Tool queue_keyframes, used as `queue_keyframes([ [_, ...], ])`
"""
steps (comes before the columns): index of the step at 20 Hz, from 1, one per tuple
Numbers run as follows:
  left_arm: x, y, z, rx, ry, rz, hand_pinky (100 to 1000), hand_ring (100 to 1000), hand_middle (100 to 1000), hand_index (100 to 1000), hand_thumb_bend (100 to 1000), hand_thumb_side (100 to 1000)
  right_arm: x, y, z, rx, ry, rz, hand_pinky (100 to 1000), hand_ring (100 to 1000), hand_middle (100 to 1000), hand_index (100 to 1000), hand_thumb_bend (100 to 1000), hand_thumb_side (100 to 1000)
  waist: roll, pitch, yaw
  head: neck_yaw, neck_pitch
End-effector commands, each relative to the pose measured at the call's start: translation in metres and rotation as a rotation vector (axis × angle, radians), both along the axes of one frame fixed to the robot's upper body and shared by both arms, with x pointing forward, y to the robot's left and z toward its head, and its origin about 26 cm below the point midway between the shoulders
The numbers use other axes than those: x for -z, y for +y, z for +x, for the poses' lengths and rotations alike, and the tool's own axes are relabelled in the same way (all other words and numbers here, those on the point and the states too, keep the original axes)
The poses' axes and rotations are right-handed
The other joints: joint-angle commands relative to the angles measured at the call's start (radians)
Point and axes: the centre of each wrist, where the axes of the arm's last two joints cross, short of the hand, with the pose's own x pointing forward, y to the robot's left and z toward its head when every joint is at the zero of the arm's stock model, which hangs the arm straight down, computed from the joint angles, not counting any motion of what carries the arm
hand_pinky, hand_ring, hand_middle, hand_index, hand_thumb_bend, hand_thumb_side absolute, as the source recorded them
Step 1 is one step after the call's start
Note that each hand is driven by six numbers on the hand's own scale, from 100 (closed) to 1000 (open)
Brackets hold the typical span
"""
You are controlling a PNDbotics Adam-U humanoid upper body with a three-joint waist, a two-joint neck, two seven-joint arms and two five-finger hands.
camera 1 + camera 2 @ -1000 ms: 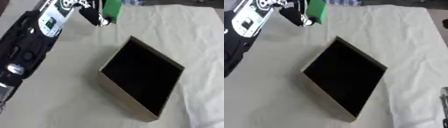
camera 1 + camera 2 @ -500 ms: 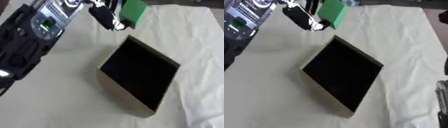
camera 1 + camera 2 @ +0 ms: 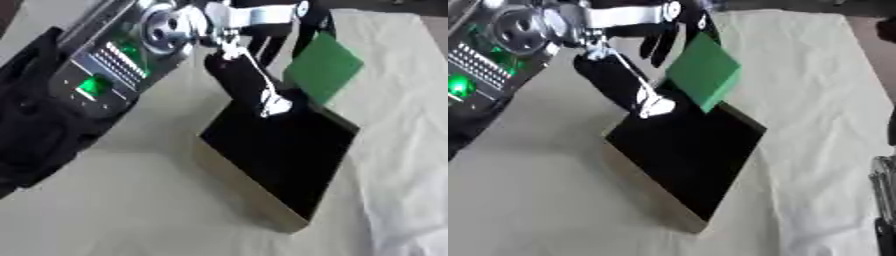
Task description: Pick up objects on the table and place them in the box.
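Left robot hand (image 3: 671, 27) pinched the green block (image 3: 703, 71) by its upper end, tilted and held above the far corner of the black-lined box (image 3: 686, 150) on the cloth-covered table (image 3: 535, 200), presumably so a release would drop it inside.

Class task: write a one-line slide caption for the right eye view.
Left hand holds a green block above the box's far corner.
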Motion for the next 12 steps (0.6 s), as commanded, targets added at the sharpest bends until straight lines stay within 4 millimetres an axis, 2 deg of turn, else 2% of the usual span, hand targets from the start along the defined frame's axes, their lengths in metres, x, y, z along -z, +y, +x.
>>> queue_keyframes([
  [1,-0.002,0.001,-0.012,0.013,-0.022,0.010,422,431,562,602,100,157,-0.010,-0.004,-0.003,0.003,-0.033,-0.026,700,646,574,829,100,828,0.002,-0.023,0.000,-0.002,0.008],
  [5,0.008,0.000,-0.010,0.000,0.000,0.026,422,430,562,602,100,156,-0.009,-0.003,-0.003,0.002,-0.032,-0.023,700,646,573,829,100,829,0.000,-0.021,-0.001,0.000,0.010],
  [12,0.028,-0.001,0.006,-0.045,0.010,0.051,424,431,564,604,100,150,-0.008,-0.003,-0.003,0.002,-0.027,-0.016,699,645,571,829,100,831,-0.003,-0.015,-0.003,0.003,0.007],
])
